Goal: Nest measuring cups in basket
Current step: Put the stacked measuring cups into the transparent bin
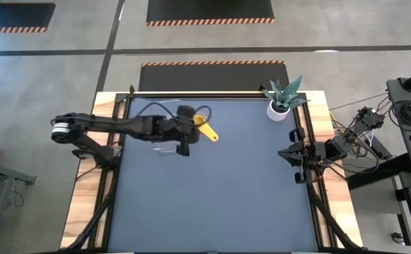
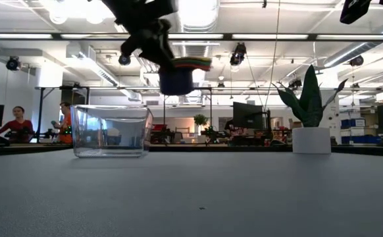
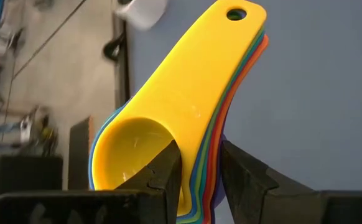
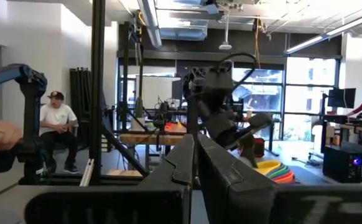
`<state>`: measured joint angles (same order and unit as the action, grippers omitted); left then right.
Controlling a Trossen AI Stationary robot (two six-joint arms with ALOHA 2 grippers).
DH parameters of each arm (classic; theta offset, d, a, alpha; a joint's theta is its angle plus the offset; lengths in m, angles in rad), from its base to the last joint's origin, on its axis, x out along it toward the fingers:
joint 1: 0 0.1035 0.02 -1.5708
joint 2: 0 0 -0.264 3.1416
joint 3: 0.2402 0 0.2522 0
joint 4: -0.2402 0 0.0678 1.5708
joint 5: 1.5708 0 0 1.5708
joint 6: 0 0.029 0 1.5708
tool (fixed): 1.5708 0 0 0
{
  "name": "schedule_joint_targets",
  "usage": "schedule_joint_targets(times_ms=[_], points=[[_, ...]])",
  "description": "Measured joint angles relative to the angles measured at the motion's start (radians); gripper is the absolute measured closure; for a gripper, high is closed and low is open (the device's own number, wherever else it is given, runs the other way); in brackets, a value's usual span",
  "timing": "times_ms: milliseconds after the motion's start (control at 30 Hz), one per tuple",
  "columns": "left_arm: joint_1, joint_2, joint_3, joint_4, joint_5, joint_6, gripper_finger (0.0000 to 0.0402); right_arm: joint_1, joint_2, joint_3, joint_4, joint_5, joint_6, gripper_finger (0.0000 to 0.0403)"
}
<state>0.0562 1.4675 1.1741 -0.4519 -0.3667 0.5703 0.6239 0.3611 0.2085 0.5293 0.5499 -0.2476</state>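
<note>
Left claw (image 3: 198, 165) clamped on nested measuring cups (image 3: 187, 112), lifted above table

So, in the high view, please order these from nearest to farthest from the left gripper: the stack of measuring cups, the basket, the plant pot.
1. Stack of measuring cups: held in the left gripper.
2. Basket: just beside the gripper, toward the left arm.
3. Plant pot: far right corner.

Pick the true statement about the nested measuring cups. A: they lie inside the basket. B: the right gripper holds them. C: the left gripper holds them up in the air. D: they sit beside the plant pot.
C: the left gripper clamps the nested measuring cups, and the low view shows the stack hanging above the table, outside the basket.
</note>
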Motion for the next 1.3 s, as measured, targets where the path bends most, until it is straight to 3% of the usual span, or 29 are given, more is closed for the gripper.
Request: schedule_joint_targets(times_ms=[300,500,967,1300], points=[[0.076,-0.139,-0.110,-0.058,-0.124,-0.154,0.0318,0.000,0.000,0.000,0.000,0.001,-0.006,0.0394],[0.111,-0.157,-0.111,-0.153,-0.122,-0.270,0.0318,0.000,0.000,0.000,0.000,0.001,-0.008,0.0394],[0.125,-0.168,-0.159,-0.226,-0.166,-0.285,0.0318,0.000,0.000,0.000,0.000,0.001,-0.007,0.0394],[0.132,-0.302,-0.296,-0.150,-0.164,-0.251,0.0318,0.000,0.000,0.000,0.000,0.001,-0.007,0.0394]])
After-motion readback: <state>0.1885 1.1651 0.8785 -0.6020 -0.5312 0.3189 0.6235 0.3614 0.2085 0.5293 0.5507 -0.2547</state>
